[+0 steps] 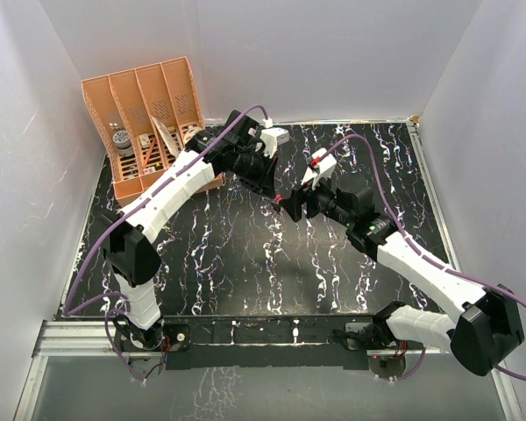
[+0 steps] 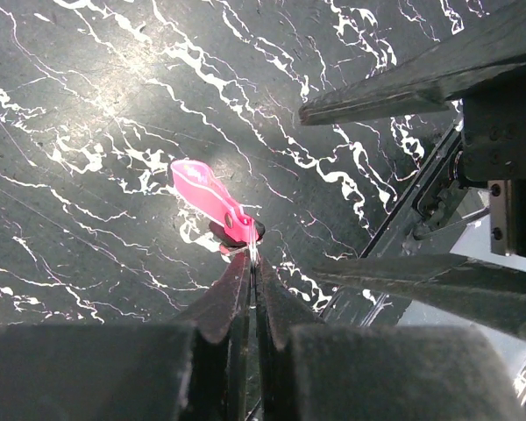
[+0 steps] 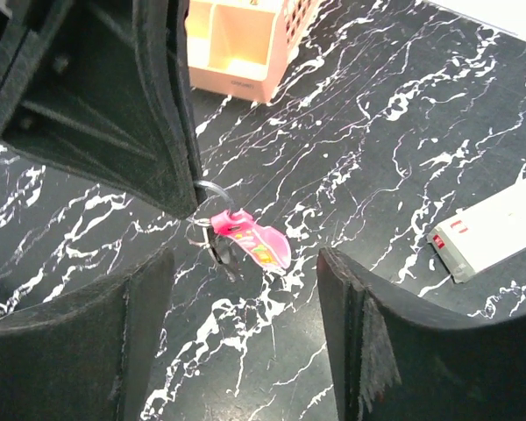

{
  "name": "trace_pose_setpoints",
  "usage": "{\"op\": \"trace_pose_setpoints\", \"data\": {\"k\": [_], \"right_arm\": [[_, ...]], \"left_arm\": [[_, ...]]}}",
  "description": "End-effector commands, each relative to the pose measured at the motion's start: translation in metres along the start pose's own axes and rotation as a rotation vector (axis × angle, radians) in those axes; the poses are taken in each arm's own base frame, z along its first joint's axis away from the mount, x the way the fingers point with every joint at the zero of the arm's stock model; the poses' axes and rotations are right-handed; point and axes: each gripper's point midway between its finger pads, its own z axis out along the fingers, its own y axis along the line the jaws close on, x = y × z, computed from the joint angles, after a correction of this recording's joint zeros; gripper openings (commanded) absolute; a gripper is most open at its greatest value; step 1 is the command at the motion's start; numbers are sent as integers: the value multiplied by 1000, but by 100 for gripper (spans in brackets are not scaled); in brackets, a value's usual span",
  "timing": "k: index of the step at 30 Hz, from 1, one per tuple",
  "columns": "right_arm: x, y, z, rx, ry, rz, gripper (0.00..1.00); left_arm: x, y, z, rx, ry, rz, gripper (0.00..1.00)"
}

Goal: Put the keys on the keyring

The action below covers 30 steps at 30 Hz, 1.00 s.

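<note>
My left gripper (image 2: 252,259) is shut on the thin metal ring of the keyring (image 3: 212,189) and holds it well above the black marble table. The pink tag (image 2: 209,195) hangs from the ring, and a small dark-headed key (image 3: 223,253) hangs beside it. In the right wrist view the left gripper's fingers (image 3: 149,132) come in from the upper left, pinching the ring at their tip. My right gripper (image 3: 245,274) is open and empty, its fingers on either side just short of the tag. From above, both grippers meet at mid-table around the pink tag (image 1: 281,201).
An orange divided organiser (image 1: 149,114) with small items stands at the back left. A white rectangular box with a red mark (image 3: 498,224) lies on the table behind the keyring. Walls close in on the left, back and right.
</note>
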Motion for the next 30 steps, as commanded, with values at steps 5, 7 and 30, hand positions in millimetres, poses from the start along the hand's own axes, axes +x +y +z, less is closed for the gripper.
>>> {"op": "trace_pose_setpoints", "data": {"k": [5,7,30], "right_arm": [[-48,-5,-6,50,-158,5,48],[-45,-4,-2,35,-144,7,45],[-46,3,13,-19,-136,5,31]], "left_arm": [[-2,-15,-16,49,-32,36,0],[-2,-18,-17,65,-40,43,0],[-1,-30,-16,148,-31,67,0]]}}
